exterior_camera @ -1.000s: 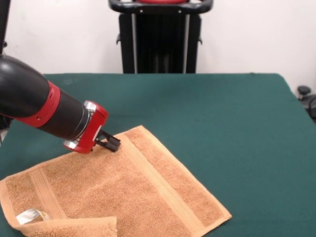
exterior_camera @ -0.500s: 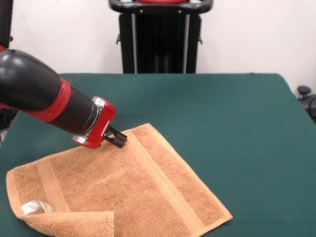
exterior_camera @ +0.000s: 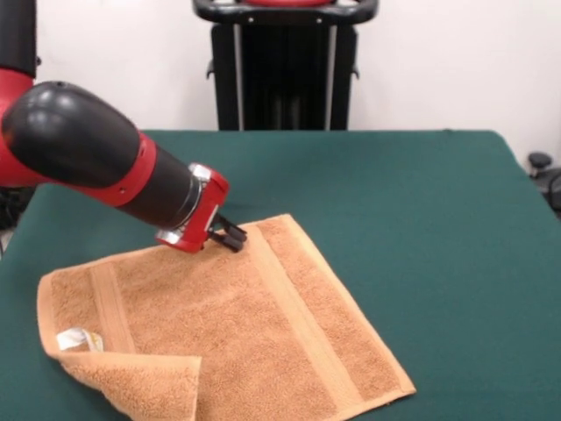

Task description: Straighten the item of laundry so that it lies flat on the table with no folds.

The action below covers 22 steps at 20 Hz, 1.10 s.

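setting: robotics lab or test room. evidence: a red and black industrial robot arm (exterior_camera: 105, 171) working over a large table (exterior_camera: 412, 228) covered in dark green felt-like cloth, laid out as a bare work surface; a black metal pedestal (exterior_camera: 285, 66) standing at the table's far side; a plain white wall (exterior_camera: 456, 61) behind, undecorated; dark equipment partly visible at the right edge (exterior_camera: 545, 180).
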Tool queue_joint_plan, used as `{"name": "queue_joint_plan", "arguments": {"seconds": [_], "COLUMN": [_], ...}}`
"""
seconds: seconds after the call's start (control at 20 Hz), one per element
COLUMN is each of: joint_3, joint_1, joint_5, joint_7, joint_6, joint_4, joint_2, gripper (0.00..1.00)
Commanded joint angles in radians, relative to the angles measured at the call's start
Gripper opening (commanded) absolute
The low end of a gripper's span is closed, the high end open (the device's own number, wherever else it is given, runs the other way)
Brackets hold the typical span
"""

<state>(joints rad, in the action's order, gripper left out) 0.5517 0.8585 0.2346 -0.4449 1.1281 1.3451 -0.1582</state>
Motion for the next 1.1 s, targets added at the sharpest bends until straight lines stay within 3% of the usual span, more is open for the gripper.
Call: {"name": "queue_joint_plan", "arguments": {"seconds": [0.05,0.7,1.1], "joint_3": [-0.05,-0.068,-0.042], "joint_1": [-0.069,-0.088,-0.06], "joint_5": [0.032,0.023,-0.021], "joint_7": [-0.207,-0.234,-0.182], "joint_6": [-0.111,-0.168,-0.158], "joint_4": [0.246,0.398,0.395], "joint_2": [0.061,-0.026,-0.058], "gripper": [0.0,0.0,0.0]}}
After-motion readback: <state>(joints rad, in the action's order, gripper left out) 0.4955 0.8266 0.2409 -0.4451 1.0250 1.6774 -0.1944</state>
